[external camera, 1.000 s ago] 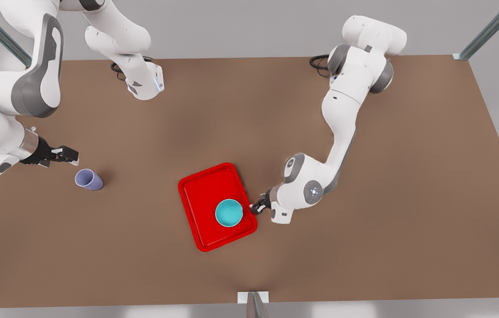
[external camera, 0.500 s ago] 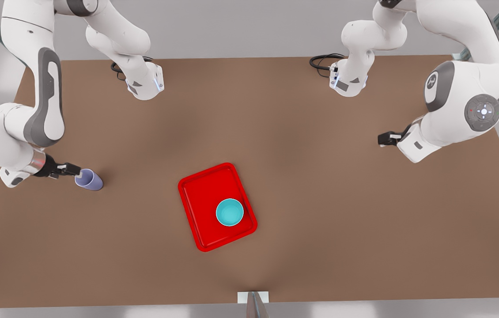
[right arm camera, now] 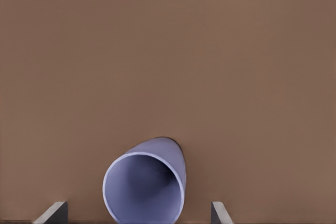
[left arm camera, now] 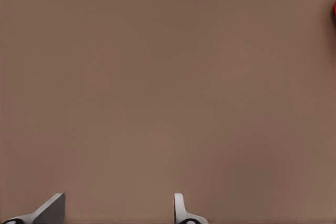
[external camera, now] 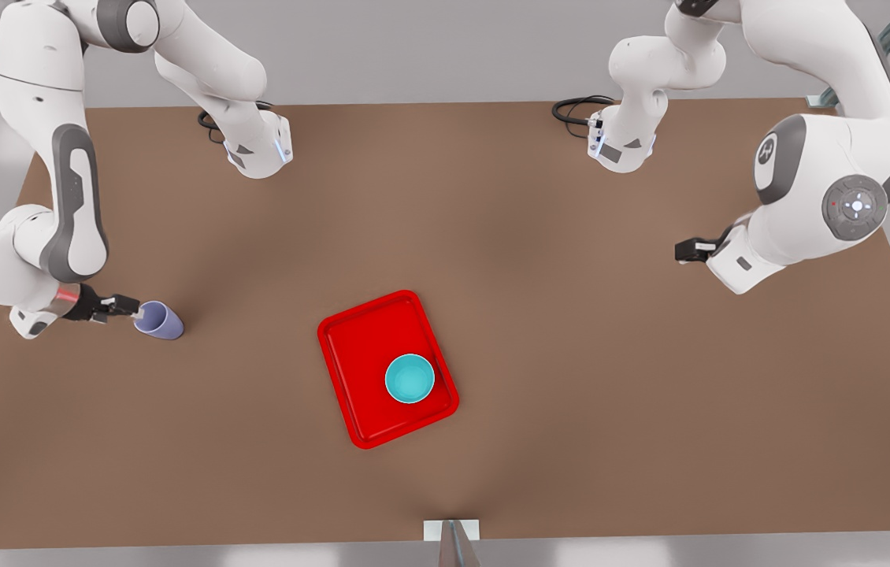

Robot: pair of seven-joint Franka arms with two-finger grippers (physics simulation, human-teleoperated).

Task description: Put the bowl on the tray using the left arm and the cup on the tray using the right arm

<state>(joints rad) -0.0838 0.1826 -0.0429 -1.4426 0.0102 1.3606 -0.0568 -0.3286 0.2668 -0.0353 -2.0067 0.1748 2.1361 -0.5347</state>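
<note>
bowl (external camera: pixel 409 378): set on tray (external camera: pixel 358 339), so left gripper (external camera: pixel 681 251) waits well apart, jaws spread, empty. right gripper (external camera: pixel 133 309): jaws spread around cup (external camera: pixel 159 320) rim, ready to grasp.

White arms (external camera: pixel 59 110), grey joint covers

A plain teal bowl (external camera: pixel 409 378) sits on a bright red tray (external camera: pixel 358 346) amid a plain brown table (external camera: pixel 539 315). At the front view's left, the cup (external camera: pixel 158 320) is lavender. Both arms are white with grey joint covers and black grippers.
</note>
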